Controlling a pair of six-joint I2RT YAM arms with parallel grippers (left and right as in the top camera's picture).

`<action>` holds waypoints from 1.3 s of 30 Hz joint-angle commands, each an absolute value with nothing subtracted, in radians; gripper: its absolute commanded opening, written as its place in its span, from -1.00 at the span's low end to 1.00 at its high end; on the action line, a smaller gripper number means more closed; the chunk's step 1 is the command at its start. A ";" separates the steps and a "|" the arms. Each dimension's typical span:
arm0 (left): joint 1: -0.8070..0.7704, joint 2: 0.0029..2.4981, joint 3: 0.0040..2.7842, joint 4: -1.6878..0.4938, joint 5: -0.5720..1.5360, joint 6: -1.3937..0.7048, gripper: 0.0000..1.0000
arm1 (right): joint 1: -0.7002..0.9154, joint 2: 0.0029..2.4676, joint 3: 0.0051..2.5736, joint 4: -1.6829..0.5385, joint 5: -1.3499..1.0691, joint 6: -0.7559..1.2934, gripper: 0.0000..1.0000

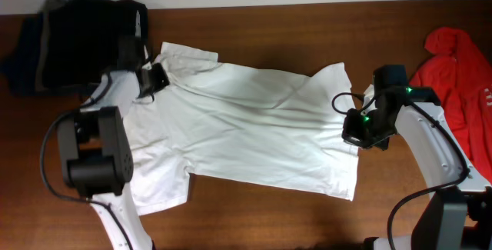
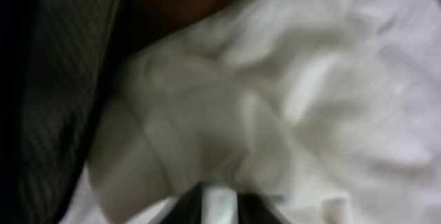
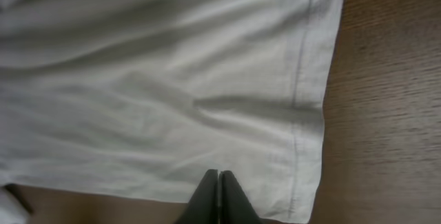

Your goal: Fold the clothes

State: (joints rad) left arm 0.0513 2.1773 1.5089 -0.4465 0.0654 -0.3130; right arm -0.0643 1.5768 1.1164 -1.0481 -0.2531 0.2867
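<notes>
The white short-sleeved shirt (image 1: 254,127) lies spread and wrinkled across the brown table, its neck end to the left. My left gripper (image 1: 151,81) is at the shirt's upper left, by the collar and shoulder. In the left wrist view its fingers (image 2: 219,203) have a strip of bunched white fabric (image 2: 310,100) between them. My right gripper (image 1: 360,133) is at the shirt's right hem. In the right wrist view its fingers (image 3: 219,179) are pressed together over the shirt (image 3: 172,79) near a hemmed corner. The green label is hidden.
A dark folded stack (image 1: 77,38) sits at the back left, close to my left gripper, and shows as a dark edge in the left wrist view (image 2: 62,79). A red garment (image 1: 461,73) lies at the far right. Bare table (image 1: 269,219) runs along the front.
</notes>
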 commanded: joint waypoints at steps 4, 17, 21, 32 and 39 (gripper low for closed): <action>0.042 2.270 2.027 -1.018 -0.049 -0.237 0.50 | -0.057 1.602 1.115 -1.063 -0.258 0.316 0.86; 0.046 1.977 2.427 -1.688 -0.087 -0.263 0.90 | -0.060 1.377 1.131 -1.308 -0.225 0.331 0.97; 0.048 1.672 1.920 -1.667 -0.088 -0.276 0.98 | -0.059 1.337 1.052 -1.326 -0.226 0.331 0.97; 0.407 1.616 1.060 -1.047 0.038 -0.249 0.81 | -0.059 1.338 0.864 -1.058 -0.258 0.327 0.97; 0.384 1.616 0.759 -0.820 0.083 -0.245 0.64 | -0.059 1.338 0.864 -1.039 -0.260 0.331 0.97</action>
State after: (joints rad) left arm 0.3981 1.6211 0.8185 -0.8242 0.0681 -0.2562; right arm -0.0635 1.3453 0.8661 -1.0405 -0.2539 0.3225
